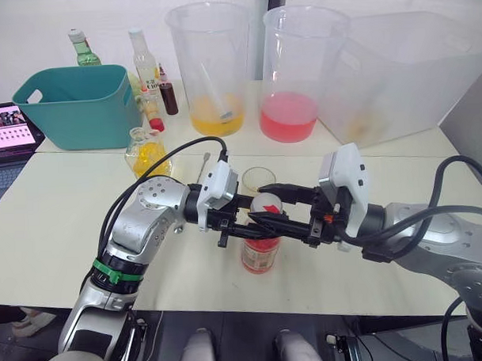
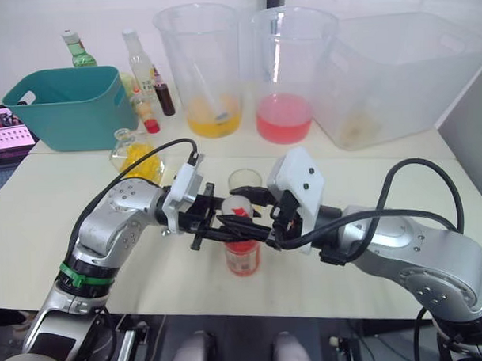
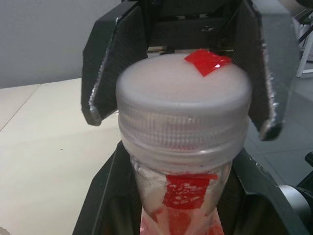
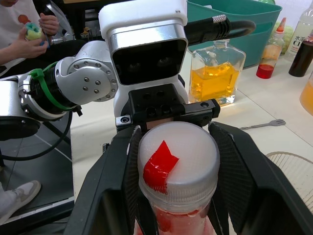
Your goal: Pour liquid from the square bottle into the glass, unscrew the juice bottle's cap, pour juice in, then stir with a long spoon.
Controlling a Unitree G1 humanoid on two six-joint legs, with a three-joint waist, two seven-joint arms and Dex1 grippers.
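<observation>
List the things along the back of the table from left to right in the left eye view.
Teal basket → green-tinted bottle → tall clear bottle → small dark-red bottle → jug with yellow liquid → jug with pink liquid → large clear bin.

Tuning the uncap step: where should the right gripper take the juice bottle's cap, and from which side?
Grip the cap by its ribbed side wall, fingers on opposite sides, coming level from the robot's right. The juice bottle stands upright, and the left gripper holds its neck just below.
</observation>
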